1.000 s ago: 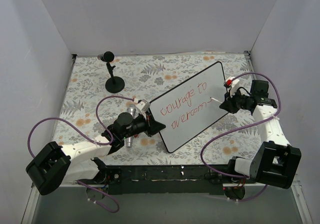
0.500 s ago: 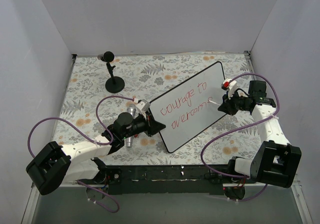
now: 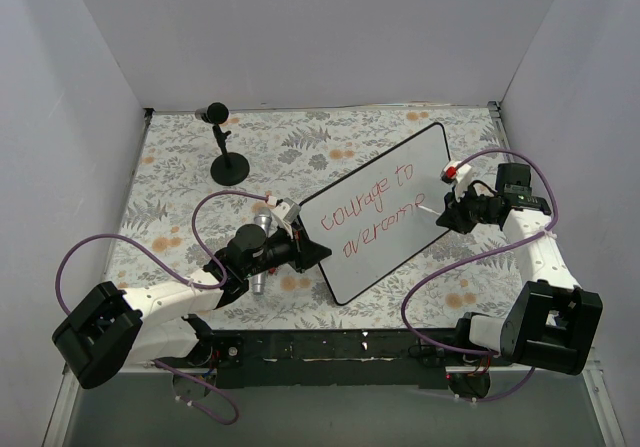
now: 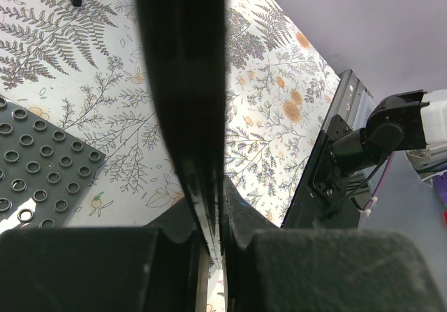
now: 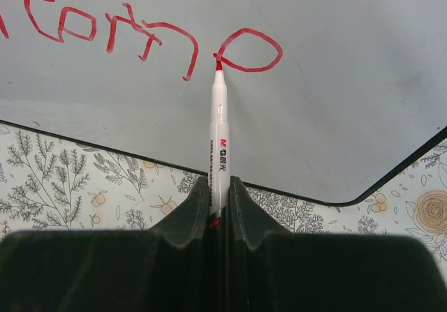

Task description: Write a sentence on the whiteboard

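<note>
Over on the left, the left gripper [image 4: 213, 218] is pressed tight on the near-left edge of the whiteboard [image 3: 428, 162], which slants across the middle of the floral tablecloth [image 3: 180, 207]. The sentence [image 3: 372, 213], in red, reads "courage to overcome". On the right, the right gripper [image 5: 219, 186] pinches a white marker [image 5: 219, 130], whose red tip touches the last letter.
</note>
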Robot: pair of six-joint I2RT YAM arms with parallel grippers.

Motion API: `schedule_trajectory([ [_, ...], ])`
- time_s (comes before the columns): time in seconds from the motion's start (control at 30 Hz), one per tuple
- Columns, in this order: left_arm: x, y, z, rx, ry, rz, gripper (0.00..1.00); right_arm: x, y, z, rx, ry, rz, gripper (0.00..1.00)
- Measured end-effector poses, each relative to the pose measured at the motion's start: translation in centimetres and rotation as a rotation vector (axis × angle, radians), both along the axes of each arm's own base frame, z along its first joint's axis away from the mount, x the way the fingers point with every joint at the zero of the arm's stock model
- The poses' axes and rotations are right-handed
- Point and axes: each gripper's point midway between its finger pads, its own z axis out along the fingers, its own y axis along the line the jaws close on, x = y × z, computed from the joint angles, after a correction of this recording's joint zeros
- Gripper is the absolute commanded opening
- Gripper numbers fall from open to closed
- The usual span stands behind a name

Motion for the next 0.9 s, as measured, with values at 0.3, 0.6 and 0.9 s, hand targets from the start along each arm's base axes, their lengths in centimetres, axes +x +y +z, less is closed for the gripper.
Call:
schedule_trajectory([
  [0.3, 0.0, 0.0, 0.0, 0.000, 0.000, 0.000, 0.00, -0.4, -0.4, -0.6, -0.023, 0.024, -0.014, 0.01],
  [0.6, 0.0, 0.0, 0.0, -0.001, 0.000, 0.000, 0.00, -0.4, -1.0, -0.9, -0.037, 0.033, -0.036, 0.01],
  [0.9, 0.0, -0.1, 0.0, 0.000, -0.004, -0.004, 0.00, -0.1, -2.3, -1.1, -0.055, 0.034, -0.078, 0.01],
])
